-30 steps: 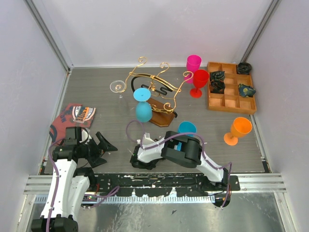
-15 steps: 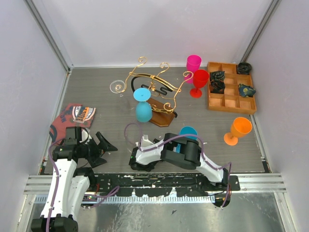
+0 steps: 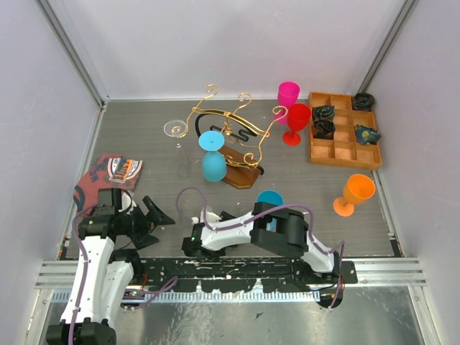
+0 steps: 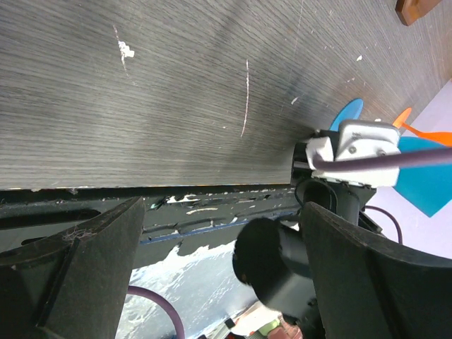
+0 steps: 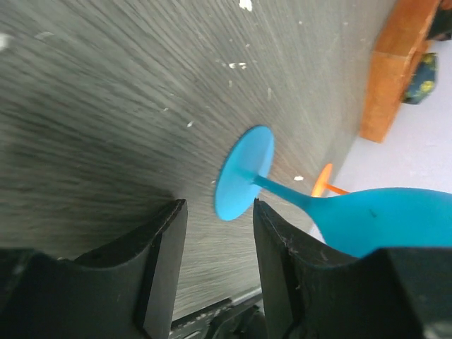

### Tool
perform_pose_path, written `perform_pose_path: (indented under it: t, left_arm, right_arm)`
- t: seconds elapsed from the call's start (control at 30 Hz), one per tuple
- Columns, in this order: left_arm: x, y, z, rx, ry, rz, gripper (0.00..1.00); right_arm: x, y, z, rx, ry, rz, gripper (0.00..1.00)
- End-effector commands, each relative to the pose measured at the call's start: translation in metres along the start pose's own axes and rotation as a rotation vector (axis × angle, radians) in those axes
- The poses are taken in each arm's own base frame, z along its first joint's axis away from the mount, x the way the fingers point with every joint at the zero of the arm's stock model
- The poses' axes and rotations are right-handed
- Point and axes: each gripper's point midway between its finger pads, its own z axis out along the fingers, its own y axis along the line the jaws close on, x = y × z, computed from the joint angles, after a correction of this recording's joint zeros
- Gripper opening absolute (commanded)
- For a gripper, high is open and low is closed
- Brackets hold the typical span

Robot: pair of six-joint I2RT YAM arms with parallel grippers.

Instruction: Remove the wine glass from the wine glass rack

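The wine glass rack [image 3: 228, 136], gold wire on a brown base, stands mid-table. A blue wine glass [image 3: 213, 164] hangs upside down from its front arm, and a clear one [image 3: 173, 129] hangs at its left end. Another blue wine glass [image 3: 270, 198] stands upright on the table, partly hidden behind my folded right arm [image 3: 277, 228]. In the right wrist view its foot [image 5: 244, 173] sits just beyond the fingertips. My right gripper [image 5: 217, 206] is open and holds nothing. My left gripper [image 3: 154, 215] [image 4: 220, 212] rests open and empty at the near left.
Pink [image 3: 288, 93] and red [image 3: 297, 118] glasses stand behind the rack. An orange glass [image 3: 354, 192] stands at the right. The orange compartment tray [image 3: 336, 152] holds dark items at back right. A patterned cloth [image 3: 111, 172] lies by the left wall.
My right arm's left end has slid left and toward the near edge, away from the standing blue glass, which stays upright. The left arm has not moved.
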Motion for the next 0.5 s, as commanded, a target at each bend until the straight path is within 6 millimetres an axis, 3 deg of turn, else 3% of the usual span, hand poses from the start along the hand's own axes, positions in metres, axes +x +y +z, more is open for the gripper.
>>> perform_pose_path:
  t: [0.0,0.1,0.3,0.37,0.47]
  left_arm:
    - [0.004,0.000,0.002,0.013,0.016,0.009,0.98]
    - [0.004,0.000,0.002,0.015,0.014,0.010,0.98]
    - [0.003,0.000,0.001,0.017,0.008,0.013,0.98]
    - [0.003,0.000,0.001,0.016,0.005,0.013,0.98]
    - [0.004,0.001,0.000,0.013,0.004,0.012,0.98]
  right_arm:
    - [-0.053,0.080,-0.040,-0.435,-0.076,0.373,0.49]
    - [-0.085,0.057,-0.074,-0.532,-0.169,0.483,0.49]
    - [-0.147,-0.021,-0.186,-0.846,-0.412,0.641,0.48]
    - [-0.154,-0.053,-0.211,-0.895,-0.473,0.711,0.48]
    - [-0.151,-0.110,-0.228,-0.897,-0.547,0.855,0.47]
